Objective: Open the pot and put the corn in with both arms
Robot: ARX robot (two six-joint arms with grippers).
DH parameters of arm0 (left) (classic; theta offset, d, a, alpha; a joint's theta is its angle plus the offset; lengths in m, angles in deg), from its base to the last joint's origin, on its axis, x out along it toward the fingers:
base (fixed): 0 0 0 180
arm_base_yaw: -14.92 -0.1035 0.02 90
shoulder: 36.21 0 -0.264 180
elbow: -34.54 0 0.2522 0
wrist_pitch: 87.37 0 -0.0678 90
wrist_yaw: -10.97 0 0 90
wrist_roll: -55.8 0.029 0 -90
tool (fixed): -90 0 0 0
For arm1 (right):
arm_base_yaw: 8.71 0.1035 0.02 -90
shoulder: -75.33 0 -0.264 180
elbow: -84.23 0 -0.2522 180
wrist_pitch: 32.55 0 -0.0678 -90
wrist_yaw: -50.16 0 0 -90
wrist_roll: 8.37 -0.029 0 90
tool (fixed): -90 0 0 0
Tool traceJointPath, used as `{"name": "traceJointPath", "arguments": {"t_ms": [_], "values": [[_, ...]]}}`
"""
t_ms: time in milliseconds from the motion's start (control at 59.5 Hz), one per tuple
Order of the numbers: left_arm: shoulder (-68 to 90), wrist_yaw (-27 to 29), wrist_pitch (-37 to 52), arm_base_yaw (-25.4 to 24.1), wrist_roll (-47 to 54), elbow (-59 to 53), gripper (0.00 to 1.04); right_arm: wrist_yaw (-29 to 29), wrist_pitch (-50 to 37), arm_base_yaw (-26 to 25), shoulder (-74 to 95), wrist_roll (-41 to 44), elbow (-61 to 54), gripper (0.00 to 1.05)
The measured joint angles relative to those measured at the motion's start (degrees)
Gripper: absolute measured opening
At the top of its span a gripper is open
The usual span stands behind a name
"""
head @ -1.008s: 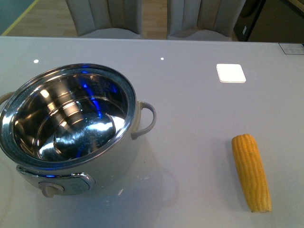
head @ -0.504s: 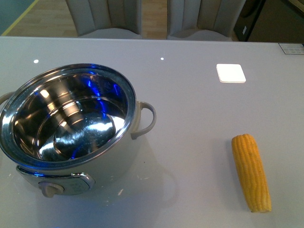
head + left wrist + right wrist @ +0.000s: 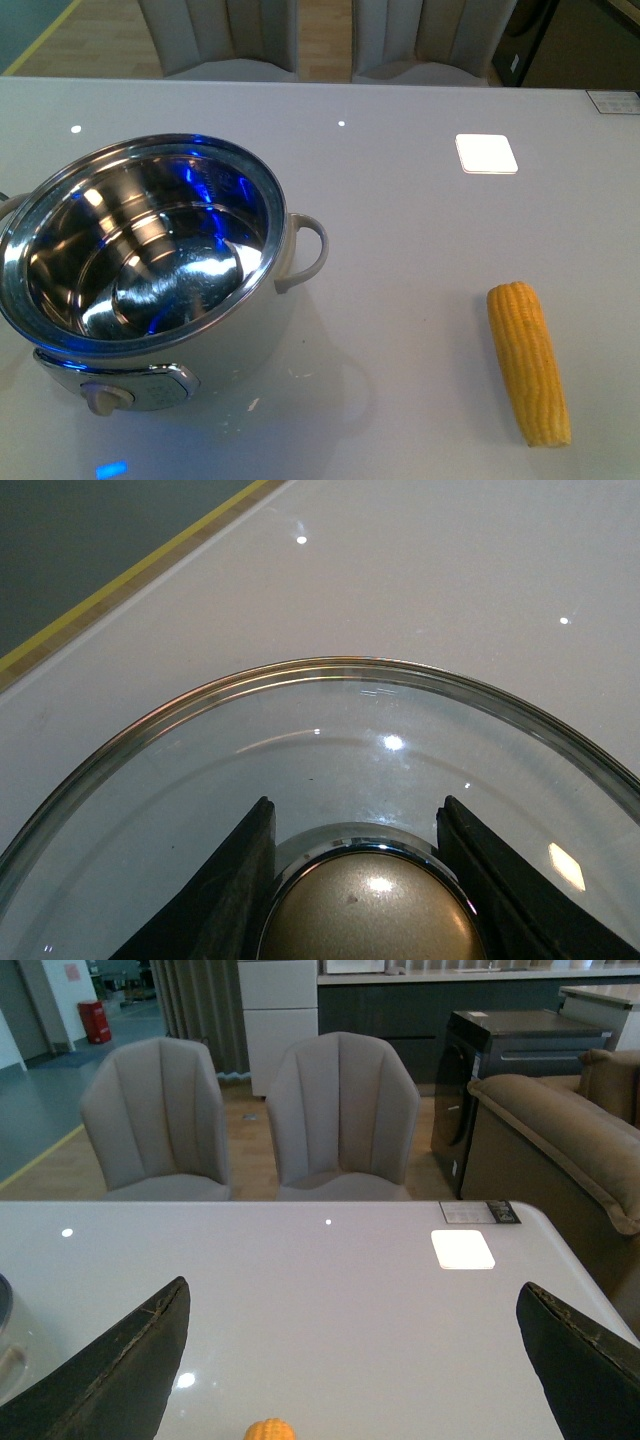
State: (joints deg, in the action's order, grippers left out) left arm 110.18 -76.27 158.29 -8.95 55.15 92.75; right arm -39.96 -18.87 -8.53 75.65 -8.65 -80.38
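The shiny steel pot (image 3: 250, 330) stands uncovered at the left of the white table in the front view, its mirror interior showing blue glints. The yellow corn (image 3: 528, 362) lies at the front right, lengthwise, well apart from the pot. Neither arm shows in the front view. In the left wrist view my left gripper (image 3: 356, 850) is shut on the gold knob (image 3: 370, 910) of the glass pot lid (image 3: 330, 730), one black finger on each side. My right gripper (image 3: 352, 1345) is open wide above the table, with the corn's tip (image 3: 269, 1429) showing at the bottom of its view.
A white square patch (image 3: 487, 153) lies on the table at the back right. Two grey chairs (image 3: 340, 1110) stand behind the table's far edge, and a brown sofa (image 3: 560, 1140) is to the right. A yellow floor line (image 3: 130, 575) runs past the table edge.
The blue reflections inside the pot have shifted and a blue glint now shows on the table at the front left. Pot and corn have not moved.
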Motion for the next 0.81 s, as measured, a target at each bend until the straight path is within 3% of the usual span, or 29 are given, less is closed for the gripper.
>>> {"name": "traceJointPath", "arguments": {"t_ms": [504, 622, 806], "values": [[2.67, 0.0, 0.31, 0.0, -0.07, 0.17, 0.42, 0.0, 0.0, 0.0, 0.0, 0.0, 0.0, 0.96], [2.67, 0.02, 0.37, 0.0, -0.28, 0.2, 0.68, 0.0, 0.0, 0.0, 0.0, 0.0, 0.0, 0.96], [2.67, 0.02, 0.39, 0.0, -0.26, 0.2, 0.97, 0.0, 0.0, 0.0, 0.0, 0.0, 0.0, 0.96]]}}
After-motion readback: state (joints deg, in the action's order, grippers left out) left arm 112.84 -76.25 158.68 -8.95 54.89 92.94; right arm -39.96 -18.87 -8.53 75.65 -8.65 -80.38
